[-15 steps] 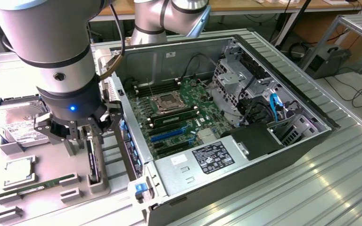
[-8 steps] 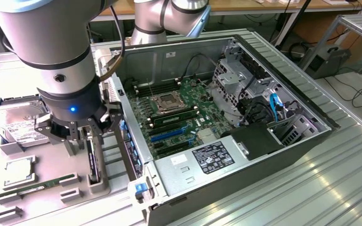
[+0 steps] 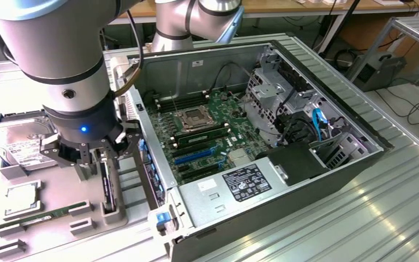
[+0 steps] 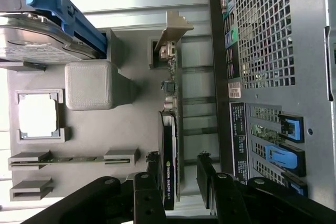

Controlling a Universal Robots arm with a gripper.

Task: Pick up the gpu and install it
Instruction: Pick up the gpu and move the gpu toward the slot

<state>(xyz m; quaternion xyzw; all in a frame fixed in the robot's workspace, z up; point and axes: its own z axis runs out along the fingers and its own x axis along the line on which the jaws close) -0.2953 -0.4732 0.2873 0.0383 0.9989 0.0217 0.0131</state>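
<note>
1. My arm (image 3: 57, 54) covers part of the hard drive (image 3: 17, 139) at the exterior view's left
2. The gpu (image 3: 107, 188) stands on edge in the grey holder (image 4: 136, 129), lower left of that view, its upper edge behind my pincer (image 4: 177, 158)
3. Wrist vertical, fingers (image 4: 153, 165) apart astride the gpu

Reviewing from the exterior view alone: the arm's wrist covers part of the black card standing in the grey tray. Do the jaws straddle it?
Observer: Yes. In the wrist view the jaws stand open, one either side of the thin black gpu card, on edge in the grey plastic tray.
Operator: Gripped yet?
Observer: No; a gap shows on the side toward the grey metal computer case.
Operator: Which end?
Observer: The end away from its silver metal bracket.
</note>
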